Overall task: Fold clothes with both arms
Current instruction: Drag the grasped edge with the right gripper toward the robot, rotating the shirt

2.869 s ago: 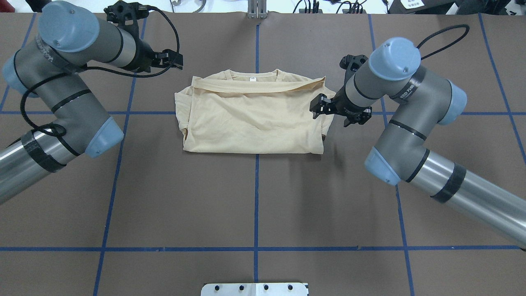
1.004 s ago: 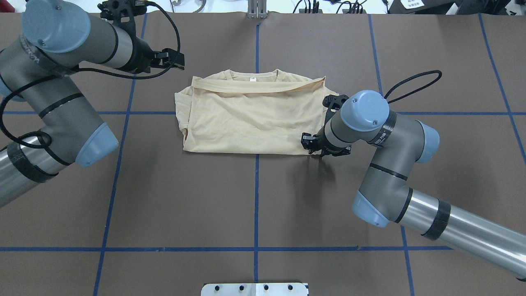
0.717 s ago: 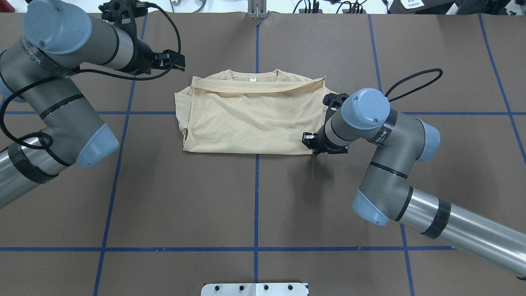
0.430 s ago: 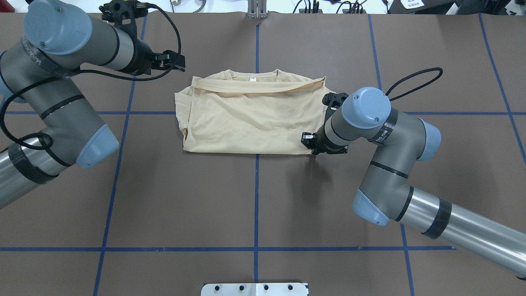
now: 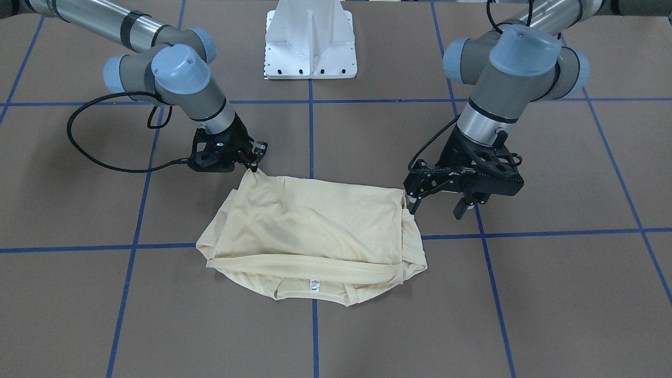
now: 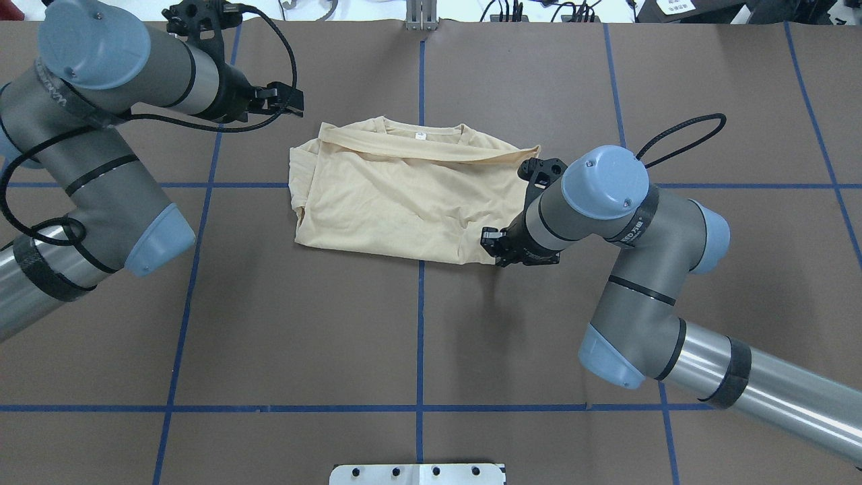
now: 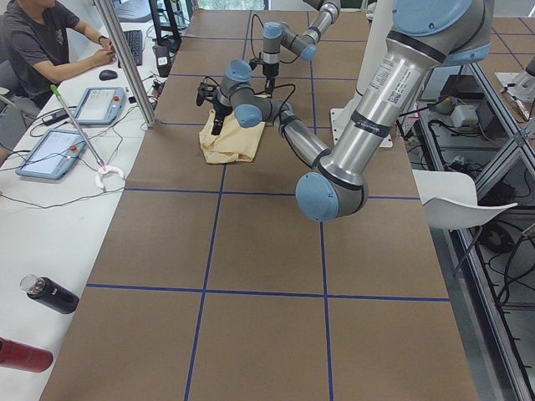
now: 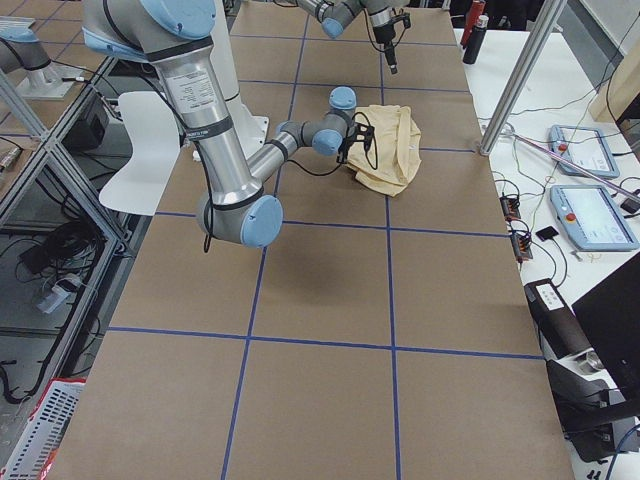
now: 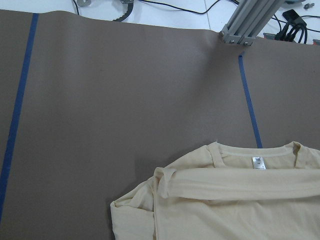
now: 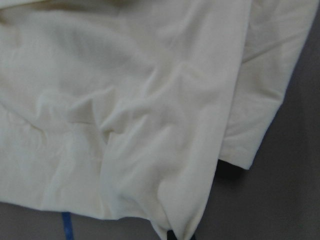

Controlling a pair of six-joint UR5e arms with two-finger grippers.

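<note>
The pale cream-yellow shirt [image 6: 404, 195] lies folded on the brown table, collar and white neck tag [image 6: 419, 135] on the far side, no print showing. My right gripper [image 6: 495, 246] is shut on the shirt's near right corner; the front view shows it [image 5: 253, 163] pinching that corner low at the table. The right wrist view shows bunched cloth [image 10: 125, 100] close up. My left gripper [image 6: 291, 102] is open and empty, raised beyond the shirt's far left corner. In the front view it [image 5: 436, 206] hangs with jaws apart. The left wrist view looks down on the collar [image 9: 257, 162].
The white pedestal base [image 5: 311, 42] stands at the robot's side of the table. An aluminium post [image 6: 421, 17] stands at the far edge. Blue tape lines [image 6: 419, 323] cross the brown surface. An operator [image 7: 42, 42] sits at a side desk with tablets and bottles.
My right gripper moved from the shirt's right edge to its near right corner, shut on it, and has dragged it leftward, skewing the shirt. The left arm has barely moved.
</note>
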